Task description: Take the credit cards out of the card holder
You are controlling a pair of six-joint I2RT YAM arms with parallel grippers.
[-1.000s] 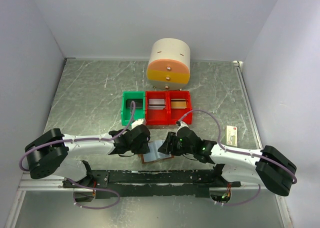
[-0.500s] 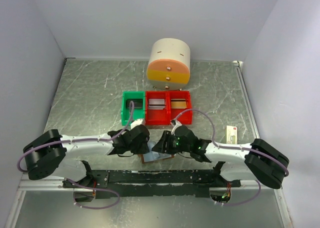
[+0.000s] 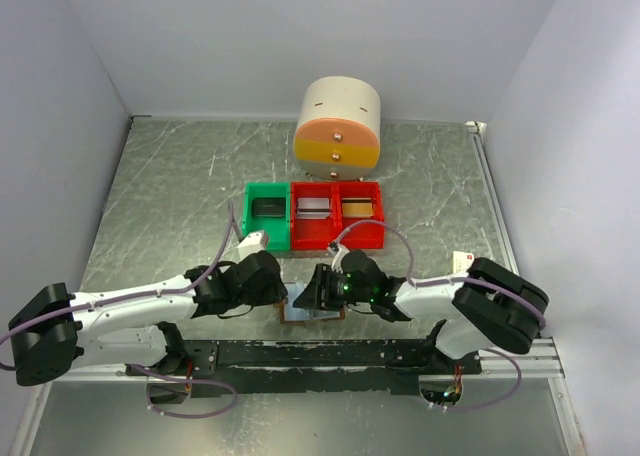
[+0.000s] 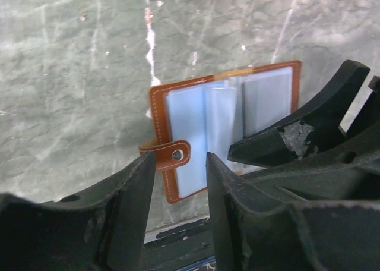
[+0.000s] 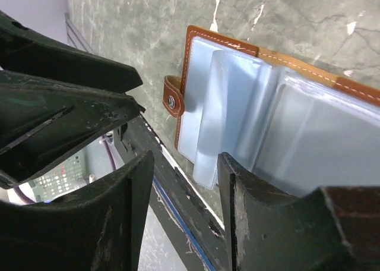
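At the near edge of the grey marbled table top (image 3: 180, 196), the small brown leather-like bifold card holder (image 3: 308, 309) lies opened flat, its pale blue-grey panels facing up. It sits just in front of both tools and between them. The left gripper (image 3: 283, 294) comes at it from the left and the right gripper (image 3: 316, 298) from the right.

In the left wrist view, the holder (image 4: 196, 128) lies just beyond the left gripper (image 4: 179, 158), whose jaws stand apart. The brown strap with a metal snap (image 4: 173, 155) shows in the gap between them. Nothing is clamped, and I cannot tell whether a finger touches the strap. One of the right gripper's black fingers (image 4: 279, 141) reaches over the holder's right half.

In the right wrist view, the right gripper (image 5: 184, 158) is likewise parted and grips nothing. The holder (image 5: 237, 87) lies under and beyond it, with the strap (image 5: 173, 100) at its far-left edge. A loose clear plastic sleeve (image 5: 222, 110) stands up from the fold, and its free edge reaches towards the gap. Whether any credit cards sit inside the sleeves cannot be told.

Farther back stand a green plastic bin (image 3: 265, 231) and a red two-compartment plastic bin (image 3: 337, 234), touching side by side. A dark card (image 3: 268, 207) lies in the green one. A pale grey card (image 3: 313, 205) and a tan card (image 3: 357, 207) lie in the red compartments. A cream box with a red mark (image 3: 462, 262) lies by the right arm. Beyond the bins stands a round cream and orange drawer unit (image 3: 338, 126).
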